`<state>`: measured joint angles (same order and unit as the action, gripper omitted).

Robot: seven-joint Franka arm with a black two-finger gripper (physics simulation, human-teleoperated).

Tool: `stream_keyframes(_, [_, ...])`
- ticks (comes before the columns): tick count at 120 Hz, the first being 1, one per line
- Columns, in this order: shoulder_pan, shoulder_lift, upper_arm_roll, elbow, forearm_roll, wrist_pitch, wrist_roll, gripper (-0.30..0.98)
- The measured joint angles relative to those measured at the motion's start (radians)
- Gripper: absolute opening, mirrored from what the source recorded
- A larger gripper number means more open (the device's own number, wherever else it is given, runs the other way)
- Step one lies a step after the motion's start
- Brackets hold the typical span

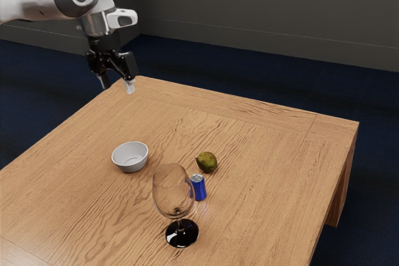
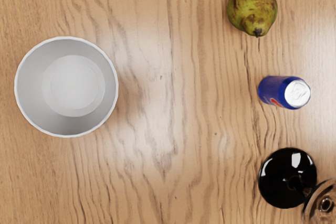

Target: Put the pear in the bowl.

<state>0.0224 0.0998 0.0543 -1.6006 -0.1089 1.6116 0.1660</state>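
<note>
“Gripper (image 1: 117,85) first: what is it doing?”

“Hanging high over the tabletop (image 1: 268,160), its two fingers spread, nothing between them.”

“And the pear (image 2: 252,8)?”

“Down on the wood, below the gripper and well out from it. The blue can (image 1: 198,187) is just beside it, with the wine glass (image 1: 173,192) past that. The bowl (image 2: 73,85) sits lower than the gripper too, with nothing in it — the pear has yet to be picked up.”

“How do you expect it to handle?”

“Fairly light, I'd guess, and firm, with a skin that could bruise under a hard squeeze. It's rounded and perhaps a bit slick, so it may roll if only one finger meets it. I'd come straight down and take it across the broad belly, not by the tapering neck, and keep clear of the can. The glass looks the fragile one.”

“What does it look like up close?”

“Squat and plump, olive green with yellowish patches and brown mottling. It narrows to a short neck with a small dark stem — lying over, I think, rather than standing upright.”
</note>
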Motion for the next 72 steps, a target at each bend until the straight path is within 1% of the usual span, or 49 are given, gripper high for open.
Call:
stream_keyframes(11, [0.001, 0.005, 0.001, -0.001, 0.003, 0.014, 0.006, 0.67])
stream_keyframes(15, [-0.009, 0.016, 0.001, 0.003, 0.014, 0.018, 0.008, 0.67])
stream_keyframes(25, [-0.079, 0.041, 0.001, 0.007, 0.046, 0.037, 0.012, 0.67])
stream_keyframes(35, [-0.144, 0.092, 0.000, 0.010, 0.061, 0.085, 0.015, 0.67])
stream_keyframes(58, [-0.212, 0.251, -0.001, 0.069, 0.039, 0.185, 0.020, 0.67])
stream_keyframes(72, [-0.254, 0.316, -0.001, 0.076, 0.024, 0.241, 0.018, 0.67])
